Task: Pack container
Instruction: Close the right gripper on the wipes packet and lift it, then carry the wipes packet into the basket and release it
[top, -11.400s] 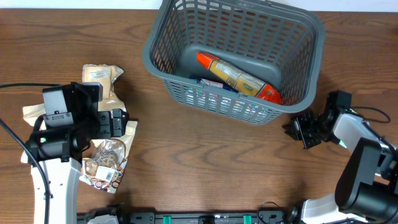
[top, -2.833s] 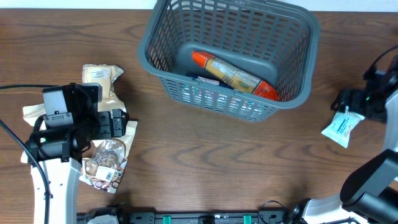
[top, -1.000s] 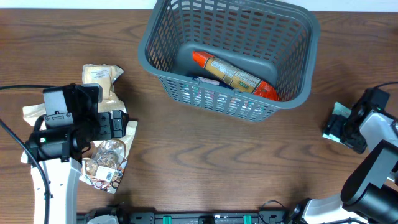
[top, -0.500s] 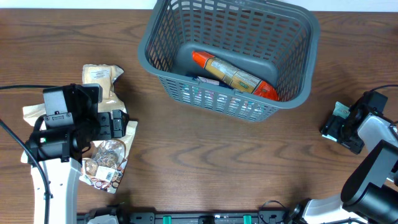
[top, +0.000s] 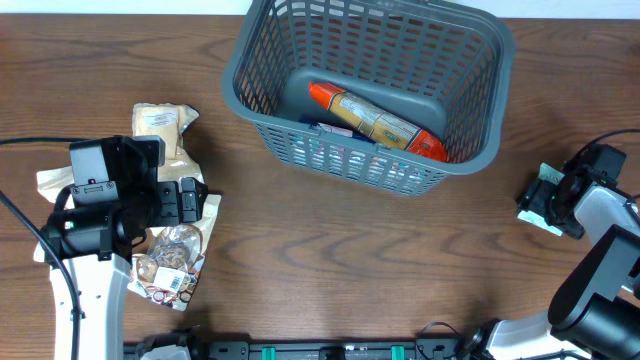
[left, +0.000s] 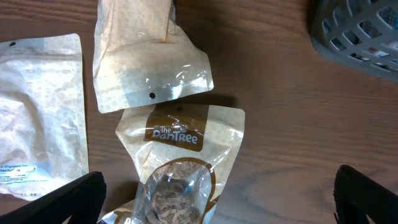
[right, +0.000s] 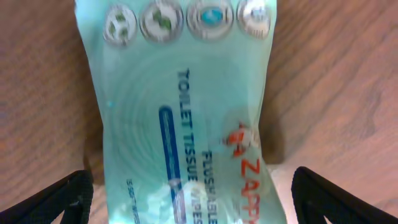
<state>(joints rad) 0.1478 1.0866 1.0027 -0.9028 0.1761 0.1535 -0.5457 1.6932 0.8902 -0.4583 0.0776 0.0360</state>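
Note:
The container (top: 370, 170), a dark grey lattice basket, stands at the back centre with an orange and yellow packet (top: 380, 122) on its floor. At the right a pale green wipes packet (top: 543, 178) lies on the table. My right gripper (top: 556, 200) is low over it. In the right wrist view the packet (right: 186, 112) lies between the open fingers (right: 65, 199), with a narrow gap on each side of my right gripper (right: 194, 205). My left gripper (top: 190, 200) hangs open over a brown cookie pouch (left: 177, 168), and nothing touches my left gripper (left: 217, 199).
Several food pouches lie at the left: a tan one (top: 165, 125), a white one (left: 37, 118) and the cookie pouch (top: 170, 265). The basket's corner (left: 360, 34) shows in the left wrist view. Bare wood (top: 350, 260) lies in front of the basket.
The wipes packet lay uncovered a few seconds ago; my right gripper has come down over it and in the last second only edged slightly. The left arm has not moved.

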